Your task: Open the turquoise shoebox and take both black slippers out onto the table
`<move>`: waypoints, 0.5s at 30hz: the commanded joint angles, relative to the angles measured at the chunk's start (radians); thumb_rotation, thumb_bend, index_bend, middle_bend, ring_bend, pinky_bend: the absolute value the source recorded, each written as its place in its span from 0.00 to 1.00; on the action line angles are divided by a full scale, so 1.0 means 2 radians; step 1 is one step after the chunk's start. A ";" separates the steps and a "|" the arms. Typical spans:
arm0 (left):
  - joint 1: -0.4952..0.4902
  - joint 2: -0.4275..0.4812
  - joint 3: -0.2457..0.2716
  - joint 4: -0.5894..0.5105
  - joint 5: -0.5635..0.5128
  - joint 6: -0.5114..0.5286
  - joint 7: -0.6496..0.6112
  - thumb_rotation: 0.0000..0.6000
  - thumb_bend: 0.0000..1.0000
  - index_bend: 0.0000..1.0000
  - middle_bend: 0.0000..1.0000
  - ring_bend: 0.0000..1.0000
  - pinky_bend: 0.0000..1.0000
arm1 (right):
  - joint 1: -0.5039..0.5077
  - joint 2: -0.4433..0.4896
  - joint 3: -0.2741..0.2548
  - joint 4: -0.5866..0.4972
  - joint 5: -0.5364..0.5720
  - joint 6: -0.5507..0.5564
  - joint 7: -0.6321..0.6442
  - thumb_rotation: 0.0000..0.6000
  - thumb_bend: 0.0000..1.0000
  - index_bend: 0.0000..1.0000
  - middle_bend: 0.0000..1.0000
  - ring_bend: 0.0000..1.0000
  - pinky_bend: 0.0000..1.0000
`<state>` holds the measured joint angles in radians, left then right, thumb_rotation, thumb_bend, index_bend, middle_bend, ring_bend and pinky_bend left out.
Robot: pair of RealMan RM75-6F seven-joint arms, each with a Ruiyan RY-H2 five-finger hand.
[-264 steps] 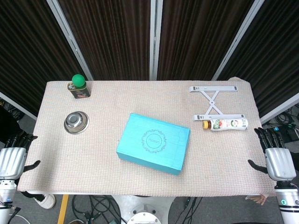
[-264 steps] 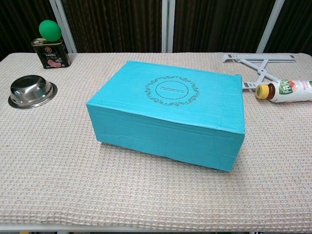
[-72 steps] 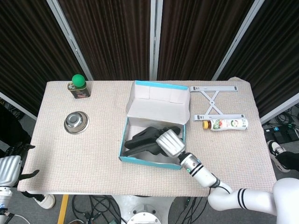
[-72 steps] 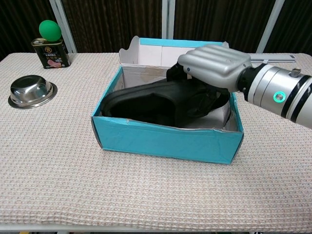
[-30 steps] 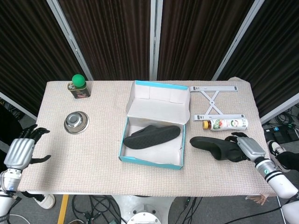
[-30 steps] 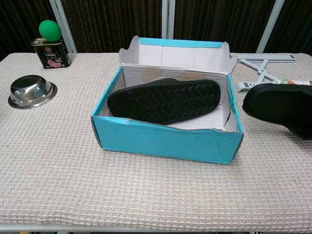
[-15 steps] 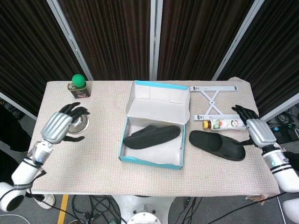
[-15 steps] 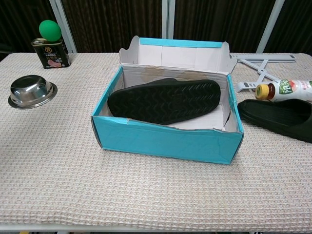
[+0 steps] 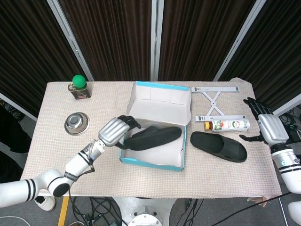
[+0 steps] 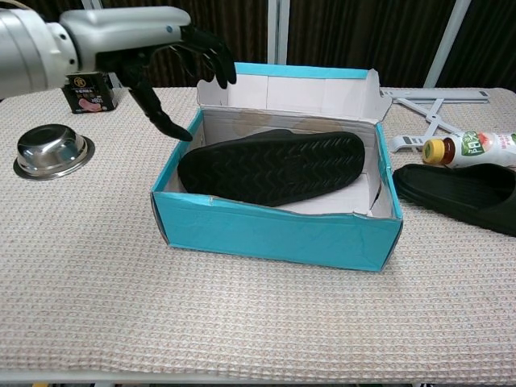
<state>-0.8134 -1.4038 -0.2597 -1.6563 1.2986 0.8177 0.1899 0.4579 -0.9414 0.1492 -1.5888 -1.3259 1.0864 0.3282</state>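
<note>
While its fingers are spread and hold nothing, the left hand (image 9: 114,131) hangs at the left wall of the turquoise shoebox (image 9: 153,162), apparently placed there to reach the slipper in the box (image 9: 153,138). That slipper lies sole-up and tilted against the box's left wall, its toe end nearest the hand. The lid stands open toward the tabletop's far edge, so the opening step looks done. The other slipper (image 9: 218,146) already lies on the tabletop just right of the box, toward the right edge, which suggests half the removal is finished. The right hand (image 9: 268,126) is empty with fingers apart beyond the right edge, near the bottle (image 9: 226,125). The chest view shows the ribbed sole (image 10: 274,165) and the left hand's dark fingertips (image 10: 179,132) above the box's corner; only the head view shows the right hand.
</note>
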 commanded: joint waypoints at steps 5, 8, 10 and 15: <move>-0.061 -0.084 -0.008 0.026 -0.152 0.017 0.152 1.00 0.00 0.29 0.28 0.20 0.27 | -0.004 -0.001 0.002 0.004 -0.006 0.003 0.003 1.00 0.00 0.00 0.00 0.00 0.00; -0.076 -0.104 -0.008 0.036 -0.209 0.033 0.193 1.00 0.00 0.28 0.28 0.20 0.27 | -0.006 -0.001 0.002 0.007 -0.009 0.004 0.006 1.00 0.00 0.00 0.00 0.00 0.00; -0.087 -0.113 -0.003 0.041 -0.241 0.040 0.221 1.00 0.00 0.28 0.27 0.20 0.28 | -0.007 -0.001 0.003 0.008 -0.010 0.004 0.010 1.00 0.00 0.00 0.00 0.00 0.00; -0.107 -0.134 0.003 0.058 -0.289 0.065 0.264 1.00 0.00 0.26 0.24 0.20 0.28 | -0.013 0.000 0.003 0.013 -0.015 0.009 0.015 1.00 0.00 0.00 0.00 0.00 0.00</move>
<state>-1.0021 -1.6456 -0.2610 -1.5614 0.7530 0.9204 0.6861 0.4330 -0.9419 0.1546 -1.5642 -1.3545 1.1045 0.3582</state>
